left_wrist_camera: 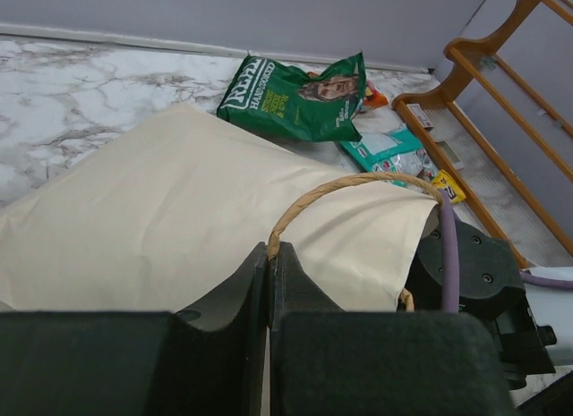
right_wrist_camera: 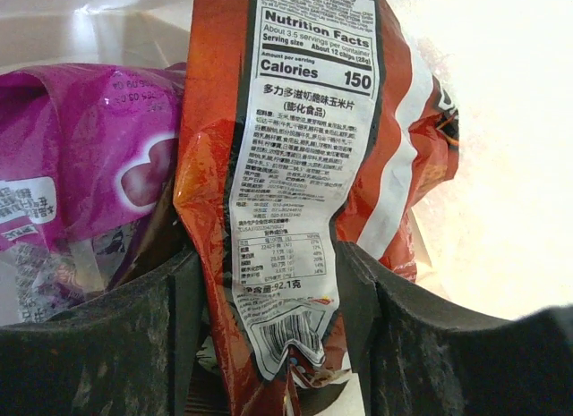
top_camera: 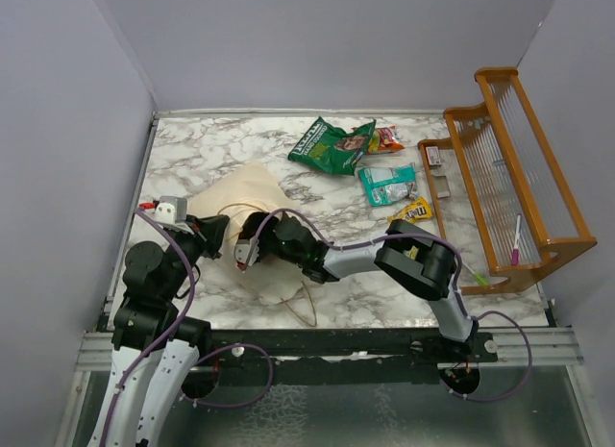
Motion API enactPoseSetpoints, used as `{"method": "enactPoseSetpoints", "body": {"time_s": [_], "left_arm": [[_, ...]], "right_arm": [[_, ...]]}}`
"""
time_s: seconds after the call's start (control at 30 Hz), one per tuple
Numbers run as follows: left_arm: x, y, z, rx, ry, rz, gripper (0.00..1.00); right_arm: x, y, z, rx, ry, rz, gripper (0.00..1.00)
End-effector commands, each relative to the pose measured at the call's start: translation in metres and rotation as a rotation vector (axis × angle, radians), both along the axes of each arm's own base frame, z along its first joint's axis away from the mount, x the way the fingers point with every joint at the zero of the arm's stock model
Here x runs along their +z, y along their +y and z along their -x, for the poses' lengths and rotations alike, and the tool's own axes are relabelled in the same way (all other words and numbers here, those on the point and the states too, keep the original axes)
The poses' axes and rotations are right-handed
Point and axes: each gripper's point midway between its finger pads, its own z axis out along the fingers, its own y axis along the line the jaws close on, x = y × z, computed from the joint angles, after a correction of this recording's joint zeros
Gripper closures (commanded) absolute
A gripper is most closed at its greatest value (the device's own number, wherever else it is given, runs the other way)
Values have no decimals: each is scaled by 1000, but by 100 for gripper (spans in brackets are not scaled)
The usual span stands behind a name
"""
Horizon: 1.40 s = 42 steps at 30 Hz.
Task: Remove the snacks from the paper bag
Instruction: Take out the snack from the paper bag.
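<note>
The paper bag (top_camera: 242,189) lies flat on the marble worktop (top_camera: 192,149), left of centre, with its mouth toward the arms. The left claw (left_wrist_camera: 269,255) is clenched on one tan handle (left_wrist_camera: 358,179) of the bag; the handle arches up beside it. The right claw (right_wrist_camera: 269,259) reaches into the mouth and is closing on a red bag (right_wrist_camera: 286,121) between its fingers (right_wrist_camera: 134,335), nutrition label facing the camera. A purple bag (right_wrist_camera: 81,183) sits just left of it, inside the paper bag and touching the left finger.

Four snacks lie out on the worktop beyond the bag. A green bag (top_camera: 332,144) is farthest back, and a red-orange pack (top_camera: 386,137) touches its right edge. A teal packet (top_camera: 387,185) lies nearer, and a yellow M&M's (top_camera: 413,211) pack nearer still, beside the wooden rack (top_camera: 509,178) along the right side.
</note>
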Motion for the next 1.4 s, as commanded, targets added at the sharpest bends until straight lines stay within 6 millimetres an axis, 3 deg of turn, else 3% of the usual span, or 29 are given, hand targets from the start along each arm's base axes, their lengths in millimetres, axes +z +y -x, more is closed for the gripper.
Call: {"method": "enactPoseSetpoints", "body": {"time_s": [0.0, 0.1, 0.27, 0.37, 0.4, 0.6, 0.8, 1.07, 1.37], "left_arm": [[3, 1, -1, 9, -11, 2, 100], [4, 1, -1, 9, -18, 3, 100], [5, 1, 0, 8, -23, 5, 100], [5, 1, 0, 4, -23, 5, 100], [5, 1, 0, 3, -24, 5, 100], [5, -1, 1, -2, -24, 6, 100], [5, 0, 1, 3, -24, 7, 100], [3, 0, 0, 5, -18, 7, 100], [3, 2, -1, 14, -18, 7, 100]], "right_arm": [[-8, 0, -24, -82, -40, 39, 43], [-10, 5, -26, -79, -15, 61, 53], [3, 9, -15, -23, 53, 25, 73], [11, 11, -4, 26, 86, -1, 95], [13, 11, -4, 25, 97, -1, 98], [35, 7, 8, 39, 177, -68, 99], [47, 1, 48, 174, 305, -125, 99], [79, -17, 88, 265, 389, -256, 99], [109, -35, 110, 275, 400, -333, 99]]}}
